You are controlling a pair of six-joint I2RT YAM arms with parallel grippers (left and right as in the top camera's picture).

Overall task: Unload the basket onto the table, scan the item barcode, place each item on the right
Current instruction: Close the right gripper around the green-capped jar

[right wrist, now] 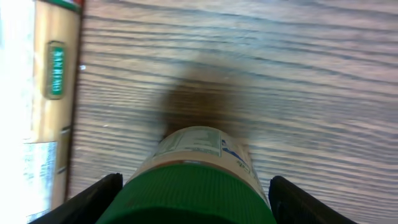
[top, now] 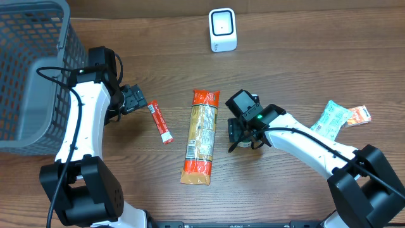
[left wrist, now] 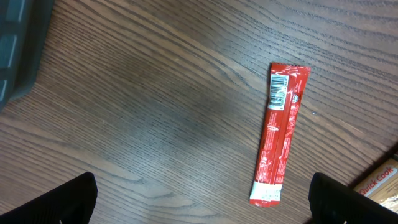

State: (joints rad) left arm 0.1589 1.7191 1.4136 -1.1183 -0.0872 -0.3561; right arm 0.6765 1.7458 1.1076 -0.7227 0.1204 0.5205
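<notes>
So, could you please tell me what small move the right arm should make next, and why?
Probably close the right end effector onto the green-capped bottle. Its fingers flank the cap on both sides, the bottle stands centred between them, and no firm grip is apparent yet. Once held, it could be lifted toward the white scanner.

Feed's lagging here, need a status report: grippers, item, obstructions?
Left gripper open, empty, near red stick packet. Right gripper straddling green-capped jar, contact unclear. Pasta pack beside jar, apart.
</notes>
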